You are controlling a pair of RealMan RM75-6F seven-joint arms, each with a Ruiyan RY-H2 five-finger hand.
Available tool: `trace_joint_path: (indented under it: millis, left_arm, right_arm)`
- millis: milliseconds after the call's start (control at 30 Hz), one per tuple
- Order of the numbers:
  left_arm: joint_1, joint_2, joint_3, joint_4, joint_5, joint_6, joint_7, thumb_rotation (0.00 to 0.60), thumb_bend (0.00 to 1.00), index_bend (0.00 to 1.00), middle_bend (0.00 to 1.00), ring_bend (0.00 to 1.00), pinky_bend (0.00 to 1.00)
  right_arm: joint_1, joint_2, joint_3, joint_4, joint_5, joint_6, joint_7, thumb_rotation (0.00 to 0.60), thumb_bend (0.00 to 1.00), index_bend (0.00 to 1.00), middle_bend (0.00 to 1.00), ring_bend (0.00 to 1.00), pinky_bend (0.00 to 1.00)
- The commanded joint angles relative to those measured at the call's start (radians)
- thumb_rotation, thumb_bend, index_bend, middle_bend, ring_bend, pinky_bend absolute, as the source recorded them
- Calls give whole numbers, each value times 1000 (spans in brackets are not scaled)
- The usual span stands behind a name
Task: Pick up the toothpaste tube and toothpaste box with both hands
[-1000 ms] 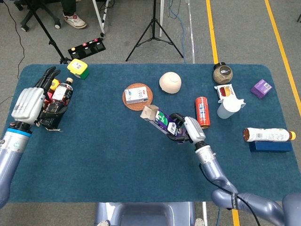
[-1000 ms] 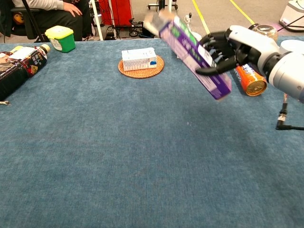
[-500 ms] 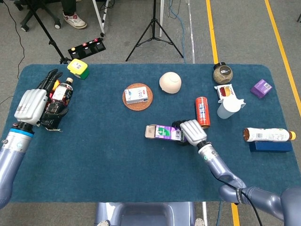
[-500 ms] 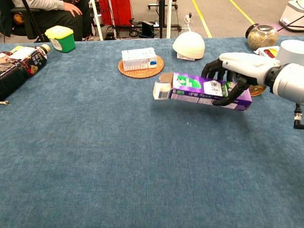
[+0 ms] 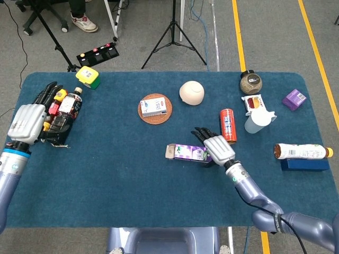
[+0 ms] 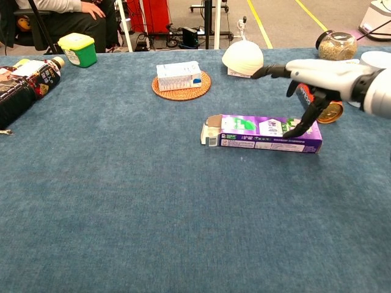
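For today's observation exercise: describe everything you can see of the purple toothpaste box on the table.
The toothpaste box is a long purple carton with green and white print, apparently cardboard. It lies flat on the blue table; its left end flap is open. The right hand hovers over its right end, fingers spread, one fingertip touching or nearly touching it.

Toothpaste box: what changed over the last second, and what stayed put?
The right hand brought the tilted, raised toothpaste box down flat onto the table and released it, fingers now spread above it. The left hand drew back slightly beside the bottle. Everything else stayed put.
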Motion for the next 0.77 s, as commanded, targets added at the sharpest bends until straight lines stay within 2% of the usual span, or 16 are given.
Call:
trace_joint_path:
  millis: [33,200,333,433,567,667,767]
  left_arm:
    - [44,23,31,9,22,35,10,600,242,0,0,25,346]
    - [160,18,110,76,96,117,-53,600,241,0,0,0,251]
    - [255,-31,164,174,163,206,-135,600,242,0,0,0,215]
    - [306,-79,194,246,192,251,-180,600,223,0,0,0,204]
    - [387,-140,246,316,234,311,-227,600,151,0,0,0,187]
    - [436,-184,263,324,222,359,-171,600,78,0,0,0,190]
    - [468,-219,265,326,237,408,-166,600,55,0,0,0,190]
  right_arm:
    - [-45,78,-6,-57,-55,71,43,600,0,58,33,60,233]
    - [-133,189,-58,-54,-188,212,128,600,0,69,44,64,213]
    - [-209,256,-110,-4,-264,315,205,600,0,98,67,64,191]
    - [-255,279,-134,36,-289,372,259,600,0,116,81,58,183]
    - [-329,302,-163,95,-314,462,322,600,0,118,82,55,181]
    - [-389,307,-174,107,-313,537,333,600,0,118,81,55,182]
    - [-432,301,-182,117,-318,589,308,600,0,119,81,55,182]
